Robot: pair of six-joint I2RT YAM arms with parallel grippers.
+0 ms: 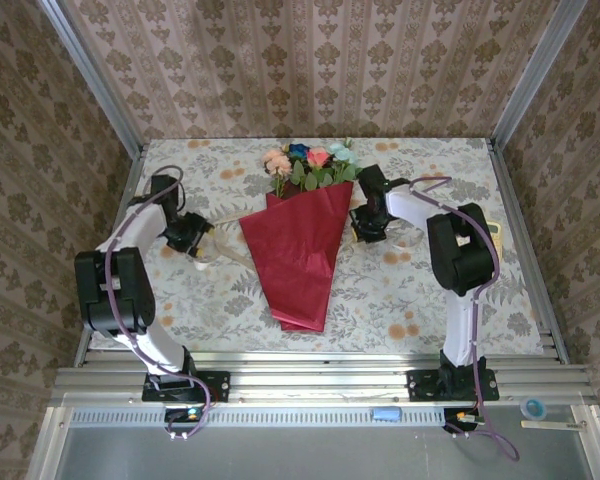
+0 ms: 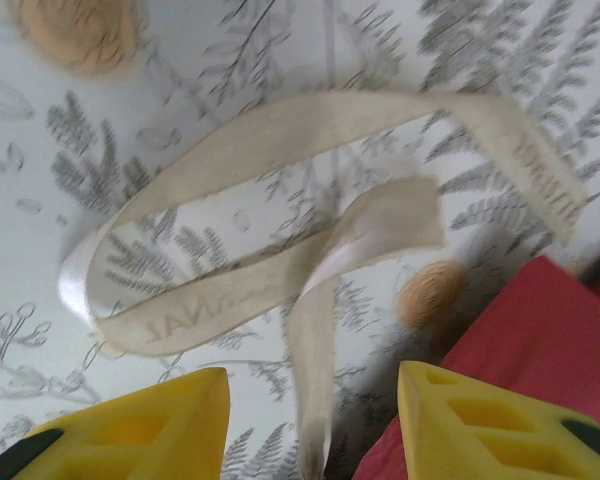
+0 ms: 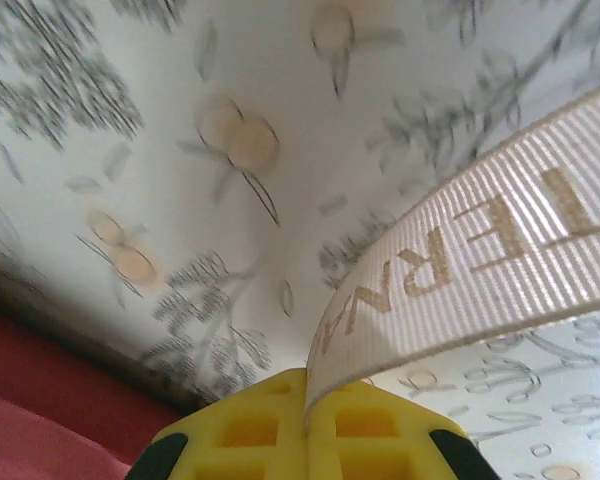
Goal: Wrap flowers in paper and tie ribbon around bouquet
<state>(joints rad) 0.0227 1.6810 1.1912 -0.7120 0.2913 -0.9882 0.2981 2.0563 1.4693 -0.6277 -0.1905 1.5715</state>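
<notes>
The table (image 1: 430,300) carries the bouquet (image 1: 300,225) at its middle. The paper (image 1: 305,290) cone has its tip toward 6 o'clock and the flowers (image 1: 310,165) showing at 12. The ribbon (image 2: 280,135) lies looped on the table at the cone's 9 o'clock. The left gripper (image 2: 313,390) hangs over it there, jaws apart, with one strand running between them unpinched. At the cone's 3 o'clock the right gripper (image 3: 305,400) is clamped on the ribbon, which rises from its closed tips toward 2 o'clock.

Cream-beige satin ribbon (image 3: 460,280): runs off right wrist frame's right edge, printed lettering cut short. Dark red paper cone (image 1: 302,250) hides stems of pink-red-blue artificial flowers (image 1: 310,162).
</notes>
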